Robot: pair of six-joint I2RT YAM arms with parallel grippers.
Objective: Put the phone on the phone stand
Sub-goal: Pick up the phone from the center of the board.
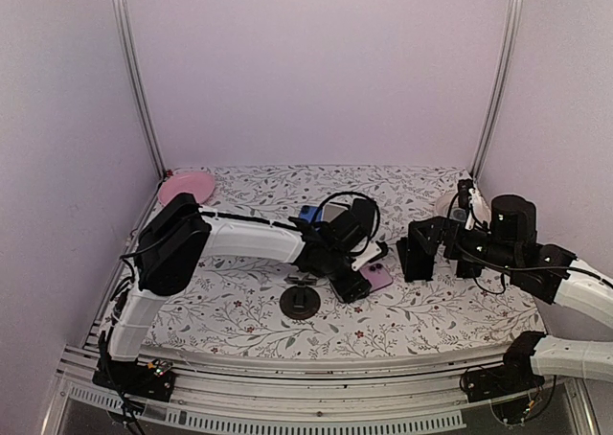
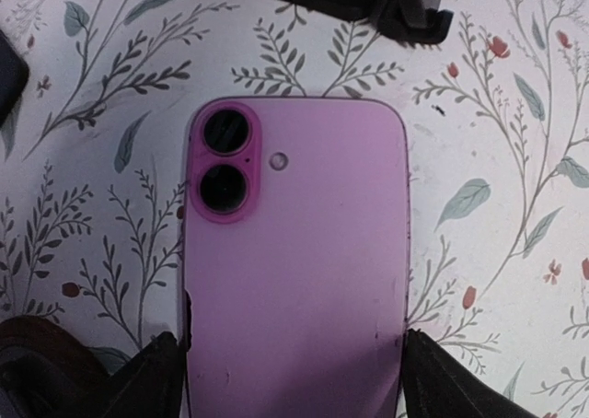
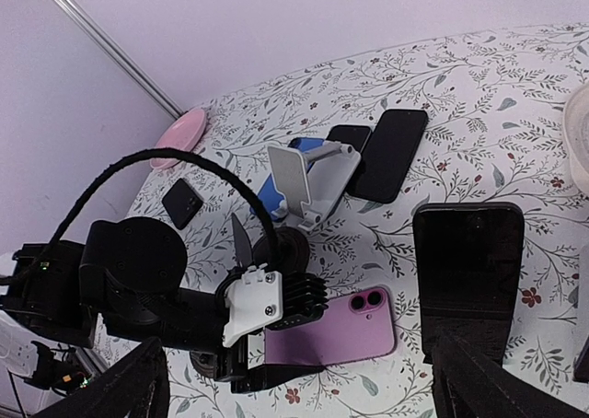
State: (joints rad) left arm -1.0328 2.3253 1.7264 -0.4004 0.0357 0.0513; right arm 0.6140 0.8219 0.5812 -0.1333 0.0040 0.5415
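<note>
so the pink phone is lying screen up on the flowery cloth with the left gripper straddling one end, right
Not quite. The pink phone is lying back up, not screen up: its two camera lenses face the camera in the left wrist view. The rest holds: it lies on the flowery cloth with the left gripper straddling one end.

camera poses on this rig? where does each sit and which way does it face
Top external: above and behind the bases, looking down on the table; both arms show.
Left wrist: straight down on the pink phone; own fingers flank its long edges.
Right wrist: low on the right, facing left across the table; own fingers in the bottom corners, left gripper beyond.
Shared: all three see the phone.
</note>
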